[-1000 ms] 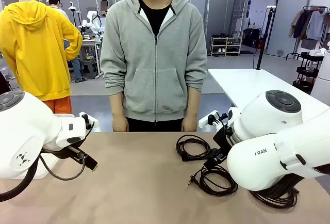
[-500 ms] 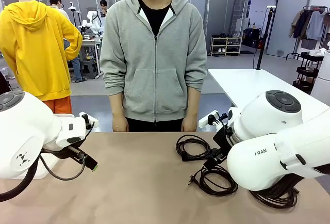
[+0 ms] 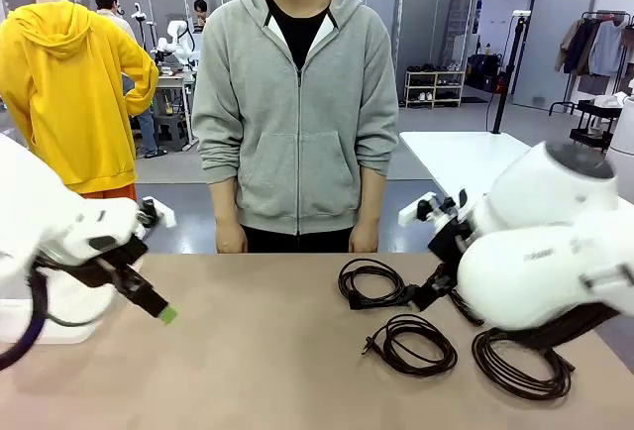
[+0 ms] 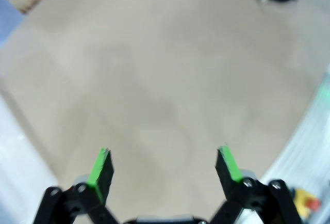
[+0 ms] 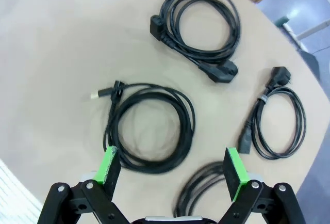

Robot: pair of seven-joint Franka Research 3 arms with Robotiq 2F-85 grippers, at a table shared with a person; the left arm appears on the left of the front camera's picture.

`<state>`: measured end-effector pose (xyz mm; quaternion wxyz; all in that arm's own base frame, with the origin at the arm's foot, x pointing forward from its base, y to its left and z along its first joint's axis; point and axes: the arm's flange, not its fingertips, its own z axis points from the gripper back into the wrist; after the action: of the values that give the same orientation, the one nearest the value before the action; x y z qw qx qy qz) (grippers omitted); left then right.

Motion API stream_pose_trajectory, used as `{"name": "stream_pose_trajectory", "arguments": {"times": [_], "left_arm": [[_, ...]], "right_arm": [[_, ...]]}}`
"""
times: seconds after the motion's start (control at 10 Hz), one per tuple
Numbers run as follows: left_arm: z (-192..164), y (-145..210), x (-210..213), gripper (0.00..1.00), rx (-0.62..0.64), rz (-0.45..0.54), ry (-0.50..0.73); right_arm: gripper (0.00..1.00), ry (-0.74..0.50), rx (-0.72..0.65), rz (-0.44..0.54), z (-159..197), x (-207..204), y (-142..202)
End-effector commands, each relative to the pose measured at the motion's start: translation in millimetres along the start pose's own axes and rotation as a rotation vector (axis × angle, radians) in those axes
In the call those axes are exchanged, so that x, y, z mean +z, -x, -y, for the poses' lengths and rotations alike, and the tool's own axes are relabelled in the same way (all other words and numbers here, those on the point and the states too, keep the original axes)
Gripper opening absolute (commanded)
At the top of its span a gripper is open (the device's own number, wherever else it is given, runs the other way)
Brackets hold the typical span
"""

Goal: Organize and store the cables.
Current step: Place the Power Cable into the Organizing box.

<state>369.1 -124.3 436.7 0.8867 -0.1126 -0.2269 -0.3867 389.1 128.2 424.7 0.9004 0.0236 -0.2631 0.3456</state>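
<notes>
On the tan table (image 3: 248, 371), the cables (image 5: 149, 126) are four black cords in loose round coils with plug ends. In the right wrist view they're at 12, centre, 3 and 6 o'clock. Right gripper (image 5: 171, 156) hangs above, jaws spread, empty; left gripper (image 4: 163, 156) likewise, over plain tabletop.
</notes>
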Motion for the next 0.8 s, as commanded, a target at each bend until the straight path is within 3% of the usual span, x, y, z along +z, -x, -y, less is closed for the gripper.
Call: {"name": "stream_pose_trajectory", "arguments": {"times": [0.0, 0.3, 0.7], "left_arm": [[-14.0, 24.0, 58.7, 1.0, -0.087, -0.04, 0.098], [-30.7, 76.8, 131.4, 1.0, -0.151, 0.113, 0.15], [-57.6, 151.1, 165.8, 1.0, -0.112, 0.331, 0.122]], "right_arm": [[1.0, -0.102, 0.138, -0.054, 44.5, 61.2, 13.8], [1.0, -0.164, 0.155, 0.03, 98.3, 137.0, 80.8], [1.0, -0.146, 0.117, 0.195, 122.7, 184.1, 172.8]]}}
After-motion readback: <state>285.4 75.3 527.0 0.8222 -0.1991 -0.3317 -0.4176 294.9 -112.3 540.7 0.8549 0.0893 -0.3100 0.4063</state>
